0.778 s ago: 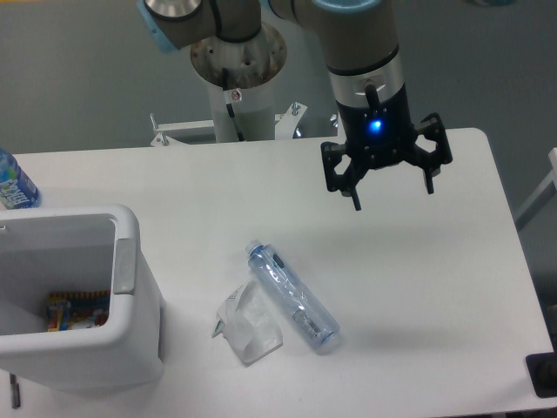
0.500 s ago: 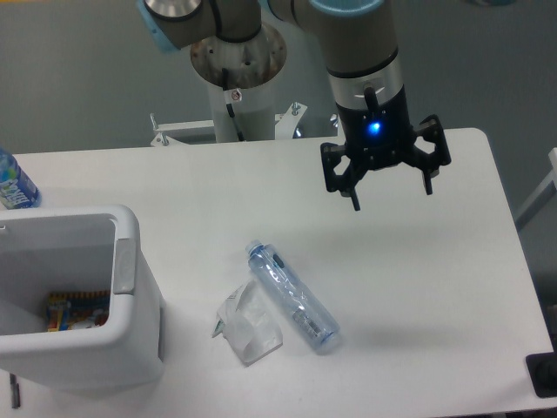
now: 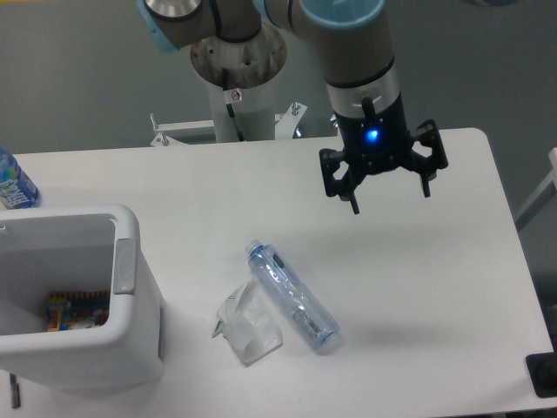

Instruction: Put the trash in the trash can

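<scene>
Grey UR5e robot arm (image 3: 348, 43) with light blue joint caps, reaching down from upper centre. Black two-finger gripper (image 3: 389, 197) pointed downward, fingers (image 3: 354, 198) spread wide apart, nothing held between them. Small blue light lit on the wrist body.

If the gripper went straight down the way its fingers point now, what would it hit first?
Most likely the bare table. The open gripper hangs clear of the clear bottle and crumpled wrapper, which lie nearer the trash can; depth from this single view is uncertain.
</scene>
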You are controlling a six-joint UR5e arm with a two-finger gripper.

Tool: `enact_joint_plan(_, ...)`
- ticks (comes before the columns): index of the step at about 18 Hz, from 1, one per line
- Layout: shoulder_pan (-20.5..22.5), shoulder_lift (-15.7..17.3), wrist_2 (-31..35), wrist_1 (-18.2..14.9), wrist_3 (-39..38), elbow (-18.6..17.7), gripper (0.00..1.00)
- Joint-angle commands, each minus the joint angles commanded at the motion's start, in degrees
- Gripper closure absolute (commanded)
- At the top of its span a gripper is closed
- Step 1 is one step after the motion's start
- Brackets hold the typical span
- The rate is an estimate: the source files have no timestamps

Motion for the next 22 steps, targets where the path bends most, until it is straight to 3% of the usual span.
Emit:
enact_joint_plan(2,-1.1,-0.3,-0.1,1.0,0.0,-1.4,0.00)
enact_joint_plan(5,-3.9,-3.0,-0.1,8.6,-3.2,-3.8,0.00)
enact_joint_plan(6,-5.0,-4.2,-0.2,9.5,-5.1,-3.9,0.00)
enact_joint_plan(9,-7.4,-6.8,-3.8,9.5,-5.8,-4.4,0.00)
enact_joint_plan(14,-7.4,-9.2,-21.0,9.4,-5.9,-5.6,0.00)
enact_joint_plan(22,-9.2,-15.4,-22.1,10.0,-6.6,-6.4,0.00)
